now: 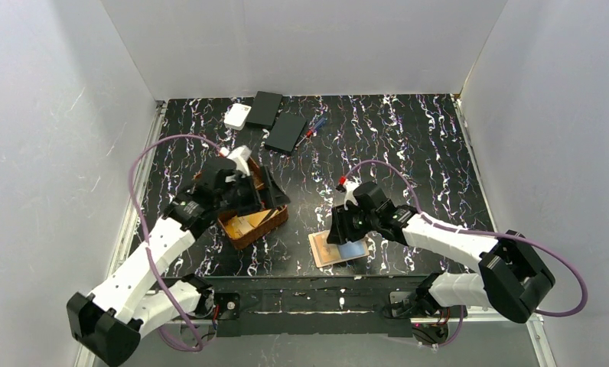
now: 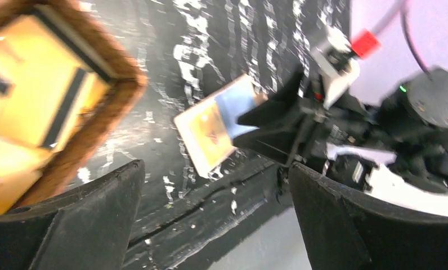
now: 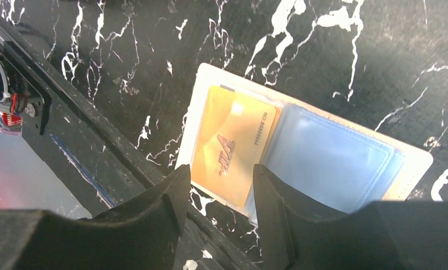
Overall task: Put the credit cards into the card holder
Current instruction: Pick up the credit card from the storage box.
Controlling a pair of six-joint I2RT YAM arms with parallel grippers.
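Gold card sits in the open holder at the counter's near edge.
Cards look light, stiff and slick: pinch a short edge. Right wrist shows the pocketed card clearly, with the right gripper part-spread and empty above it. Left wrist shows the left gripper wide and empty near the tray's orange cards.

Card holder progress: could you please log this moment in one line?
card holder: open, orange card in pocket | right tool: open above it | left tool: open at woven tray
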